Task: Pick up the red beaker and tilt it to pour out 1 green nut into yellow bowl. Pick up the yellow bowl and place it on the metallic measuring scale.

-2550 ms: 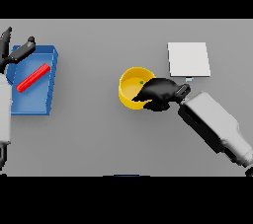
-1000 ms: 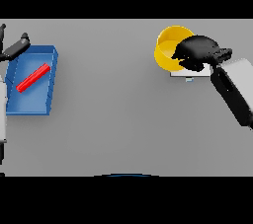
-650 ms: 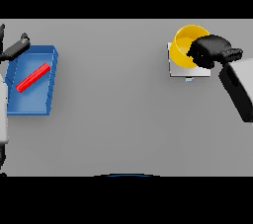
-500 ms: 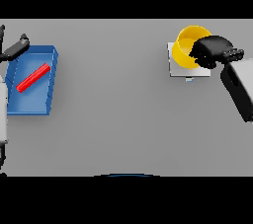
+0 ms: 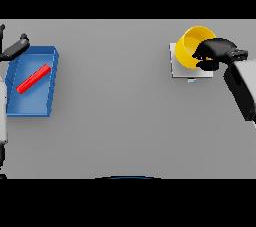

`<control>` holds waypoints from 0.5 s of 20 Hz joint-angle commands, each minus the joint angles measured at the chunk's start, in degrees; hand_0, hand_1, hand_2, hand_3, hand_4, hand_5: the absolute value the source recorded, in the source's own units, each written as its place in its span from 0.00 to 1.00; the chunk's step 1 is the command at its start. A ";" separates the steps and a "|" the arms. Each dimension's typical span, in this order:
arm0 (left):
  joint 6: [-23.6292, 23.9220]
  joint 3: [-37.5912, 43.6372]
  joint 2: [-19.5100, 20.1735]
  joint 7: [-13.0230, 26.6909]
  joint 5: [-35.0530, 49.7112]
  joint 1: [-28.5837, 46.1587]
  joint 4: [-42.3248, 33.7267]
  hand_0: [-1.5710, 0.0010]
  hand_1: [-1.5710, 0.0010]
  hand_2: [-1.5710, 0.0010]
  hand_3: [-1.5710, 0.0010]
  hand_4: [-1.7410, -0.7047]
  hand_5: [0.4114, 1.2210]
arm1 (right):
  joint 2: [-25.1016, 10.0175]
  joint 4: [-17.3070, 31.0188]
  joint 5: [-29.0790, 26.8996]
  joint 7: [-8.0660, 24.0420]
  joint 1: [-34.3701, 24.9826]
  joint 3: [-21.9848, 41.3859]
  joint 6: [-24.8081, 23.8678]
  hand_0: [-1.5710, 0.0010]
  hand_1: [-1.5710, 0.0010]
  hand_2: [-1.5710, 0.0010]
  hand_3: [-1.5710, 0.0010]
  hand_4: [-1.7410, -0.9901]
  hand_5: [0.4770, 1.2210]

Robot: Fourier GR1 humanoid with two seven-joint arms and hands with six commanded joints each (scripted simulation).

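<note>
The yellow bowl point(image 5: 191, 45) is at the far right, over the metallic measuring scale point(image 5: 181, 68), tilted with its opening toward the back right. My right hand point(image 5: 216, 52) is shut on the bowl's right rim. Only the scale's left and front edges show under the bowl and hand. The red beaker point(image 5: 33, 79) lies on its side in the blue tray point(image 5: 31, 105) at the far left. My left hand point(image 5: 14, 48) hovers at the tray's upper left corner, fingers relaxed and holding nothing. No green nut is visible.
The blue tray sits against the table's left edge. The scale stands near the table's right back corner.
My right hand carried the yellow bowl from mid-table right and back onto the scale. Over the last half second it barely moved. The left hand drew back slightly.
</note>
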 commanded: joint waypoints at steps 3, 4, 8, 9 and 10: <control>0.27 -0.14 0.02 -0.52 -0.23 0.02 -0.09 1.00 1.00 1.00 1.00 0.86 0.44 | 0.86 0.59 -0.60 1.05 -0.49 -0.38 1.27 0.47 0.62 0.62 0.49 0.25 0.64; 0.09 -0.18 0.10 0.04 -0.35 0.04 -0.04 1.00 1.00 1.00 1.00 0.86 0.44 | 0.59 0.41 -0.87 0.65 -0.23 -0.56 1.37 0.55 0.67 0.67 0.54 0.27 0.60; 0.50 -0.09 -0.04 -0.59 -0.29 0.40 -0.25 1.00 1.00 1.00 1.00 0.86 0.45 | 0.52 -1.04 -1.06 2.60 0.30 -0.22 3.18 0.81 0.86 0.81 0.68 0.34 0.50; 0.50 0.07 -0.12 -0.15 -0.14 0.04 0.10 1.00 1.00 1.00 1.00 0.86 0.44 | -0.10 -0.81 -1.01 1.94 0.41 -0.21 3.32 0.85 0.89 0.84 0.70 0.36 0.48; 0.59 -0.07 -0.35 0.00 -0.15 0.03 -0.38 1.00 1.00 1.00 1.00 0.86 0.44 | -0.45 -0.46 -0.38 1.41 0.24 0.25 3.10 0.88 0.91 0.86 0.73 0.37 0.47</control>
